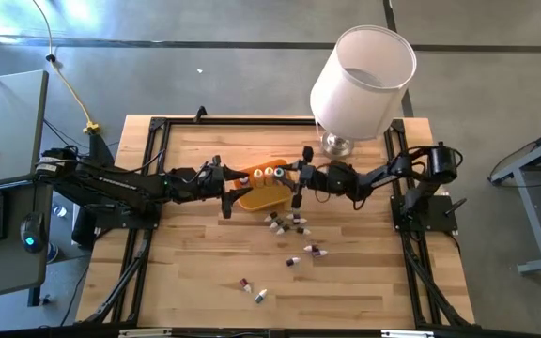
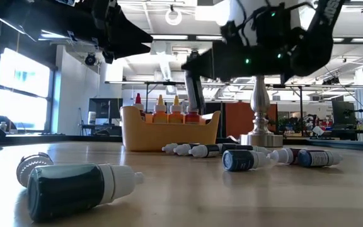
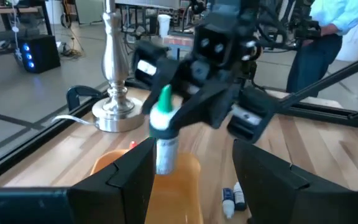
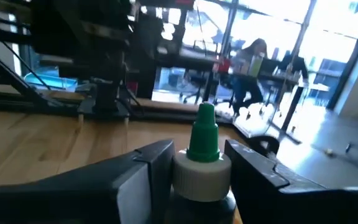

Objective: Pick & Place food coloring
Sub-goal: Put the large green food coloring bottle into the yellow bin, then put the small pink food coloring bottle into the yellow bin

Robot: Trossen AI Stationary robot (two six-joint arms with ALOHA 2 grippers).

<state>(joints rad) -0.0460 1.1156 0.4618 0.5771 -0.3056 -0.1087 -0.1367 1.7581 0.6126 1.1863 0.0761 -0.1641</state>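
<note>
The orange tray [image 1: 259, 195] sits mid-table with several bottles standing in it, their coloured tips [image 2: 169, 104] up. More food coloring bottles lie on their sides nearer the front [image 1: 294, 225] [image 2: 244, 157], two more near the front edge [image 1: 252, 289]. My right gripper [image 1: 298, 186] is over the tray's right end, shut on a green-capped bottle [image 3: 163, 124]. At the tray's left end my left gripper [image 1: 225, 191] [image 3: 194, 171] is open; I cannot tell whether it touches the tray. My right gripper [image 4: 199, 155] pinches the green-capped bottle between its two fingers at the white collar [image 4: 199, 171] just under the green cap [image 4: 202, 134]. The bottle stands upright, cap up, and its body [image 3: 165, 152] hangs above the orange tray [image 3: 179, 180].
A lamp with a white shade [image 1: 363, 80] and a silver base [image 2: 260, 135] stands at the far side behind the right arm. A dark bottle with a white tip [image 2: 77, 188] lies close to the low camera. A person [image 3: 328, 37] stands beyond the table.
</note>
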